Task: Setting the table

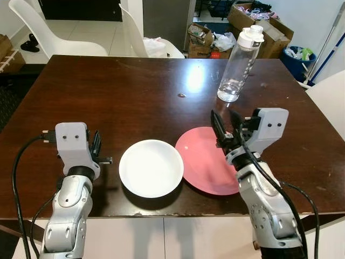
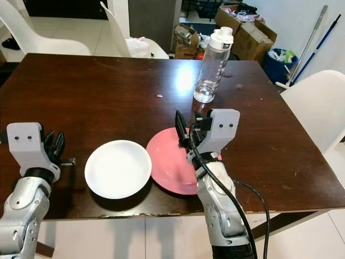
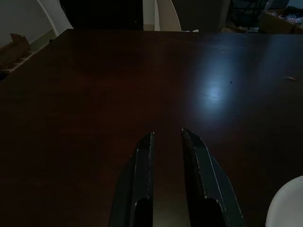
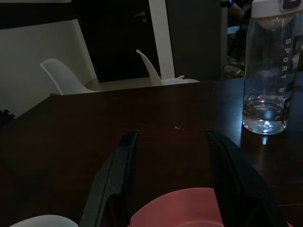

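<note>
The right gripper (image 1: pixel 226 125) hovers above the pink plate (image 1: pixel 205 162), its jaws spread apart. The left gripper (image 1: pixel 96 145) hangs low beside the white bowl (image 1: pixel 151 167), jaws a little apart. Both dishes lie near the tabletop's (image 1: pixel 118 91) front edge, touching. Far behind stands a clear bottle (image 1: pixel 237 67) with a little water.

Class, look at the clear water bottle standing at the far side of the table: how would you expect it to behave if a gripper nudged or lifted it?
The bottle is tall on a narrow base, so a push up high would probably tip it. Only a little water shows at the bottom, so it is likely light. Its smooth clear wall may slip in the jaws.
</note>
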Motion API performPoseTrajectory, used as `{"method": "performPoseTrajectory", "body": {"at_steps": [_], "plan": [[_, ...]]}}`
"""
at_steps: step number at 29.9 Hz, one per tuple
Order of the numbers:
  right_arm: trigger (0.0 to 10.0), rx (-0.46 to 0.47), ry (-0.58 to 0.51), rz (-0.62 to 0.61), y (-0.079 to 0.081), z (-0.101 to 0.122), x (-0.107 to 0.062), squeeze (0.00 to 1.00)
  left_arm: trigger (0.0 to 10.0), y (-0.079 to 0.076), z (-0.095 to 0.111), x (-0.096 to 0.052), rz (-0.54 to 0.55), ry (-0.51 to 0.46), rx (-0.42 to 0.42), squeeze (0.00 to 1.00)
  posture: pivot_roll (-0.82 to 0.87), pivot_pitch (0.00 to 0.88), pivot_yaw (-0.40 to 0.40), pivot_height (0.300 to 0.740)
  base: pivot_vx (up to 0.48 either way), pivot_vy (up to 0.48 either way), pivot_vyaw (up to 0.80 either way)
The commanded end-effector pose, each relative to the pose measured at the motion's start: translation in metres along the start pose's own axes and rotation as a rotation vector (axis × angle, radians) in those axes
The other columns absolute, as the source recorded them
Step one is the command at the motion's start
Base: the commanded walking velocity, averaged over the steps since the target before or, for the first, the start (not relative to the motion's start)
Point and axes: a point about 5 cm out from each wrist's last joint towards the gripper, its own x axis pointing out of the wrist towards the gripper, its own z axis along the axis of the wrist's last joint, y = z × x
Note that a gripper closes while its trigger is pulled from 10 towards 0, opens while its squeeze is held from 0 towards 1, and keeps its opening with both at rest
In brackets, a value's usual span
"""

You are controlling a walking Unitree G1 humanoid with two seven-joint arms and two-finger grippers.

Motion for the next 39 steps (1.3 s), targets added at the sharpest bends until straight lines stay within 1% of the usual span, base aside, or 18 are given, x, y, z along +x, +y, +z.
{"method": "performPoseTrajectory", "body": {"at_steps": [1,10,13,16,18,20,22,24,27,29,34,36,39], "plan": [[10.0,0.004,0.009,-0.011,-0.003,-0.004,-0.002,0.0,10.0,0.0,-0.006,-0.001,-0.002,0.022,0.014,0.0,-0.02,0.054,0.034,0.74,0.0,0.0,0.0],[10.0,0.044,0.005,0.002,-0.001,-0.003,-0.001,0.0,10.0,-0.002,-0.007,-0.002,-0.015,0.022,0.0,0.0,-0.02,0.046,0.032,0.74,0.0,0.0,0.0],[10.0,0.039,0.01,0.0,-0.002,-0.004,-0.001,0.0,10.0,-0.005,-0.007,-0.002,-0.028,0.026,0.002,0.0,-0.02,0.046,0.033,0.74,0.0,0.0,0.0],[10.0,0.028,0.013,0.002,-0.002,-0.004,-0.001,0.0,10.0,-0.005,-0.008,-0.002,-0.031,0.031,0.015,0.0,-0.02,0.046,0.034,0.74,0.0,0.0,0.8],[10.0,0.005,0.016,0.025,0.001,-0.005,-0.001,0.0,10.0,-0.006,-0.009,-0.003,-0.034,0.036,0.022,0.0,-0.02,0.048,0.034,0.74,0.0,0.0,0.8],[10.0,0.004,0.018,0.041,0.004,-0.005,-0.001,0.0,10.0,-0.007,-0.009,-0.003,-0.036,0.038,0.021,0.0,-0.02,0.048,0.034,0.74,0.0,0.0,0.8],[10.0,0.009,0.019,0.054,0.008,-0.005,-0.002,0.0,10.0,-0.01,-0.009,-0.004,-0.048,0.046,0.003,0.0,-0.01,0.052,0.036,0.74,0.0,0.0,0.8],[10.0,0.018,0.022,0.069,0.011,-0.006,-0.003,0.0,10.0,-0.017,-0.009,-0.006,-0.089,0.066,-0.059,0.0,-0.01,0.052,0.036,0.74,0.0,0.0,0.8],[10.0,0.021,0.024,0.073,0.013,-0.007,-0.003,0.0,10.0,-0.019,-0.008,-0.006,-0.094,0.07,-0.077,0.0,-0.01,0.055,0.038,0.74,0.0,0.0,0.8],[10.0,0.025,0.027,0.082,0.016,-0.008,-0.004,0.0,10.0,-0.021,-0.006,-0.006,-0.098,0.076,-0.11,0.0,-0.01,0.057,0.04,0.74,0.0,0.0,0.8],[10.0,0.035,0.032,0.104,0.023,-0.01,-0.004,0.0,10.0,-0.021,-0.004,-0.004,-0.099,0.09,-0.146,0.0,-0.01,0.057,0.042,0.74,0.0,0.0,0.8],[10.0,0.039,0.031,0.114,0.025,-0.01,-0.004,0.0,10.0,-0.021,-0.005,-0.004,-0.099,0.116,-0.142,0.0,-0.01,0.058,0.043,0.74,0.0,0.0,0.8],[10.0,0.039,0.031,0.119,0.026,-0.01,-0.004,0.0,10.0,-0.02,-0.005,-0.003,-0.099,0.116,-0.132,0.0,-0.01,0.058,0.044,0.74,0.0,0.0,0.8]]}}
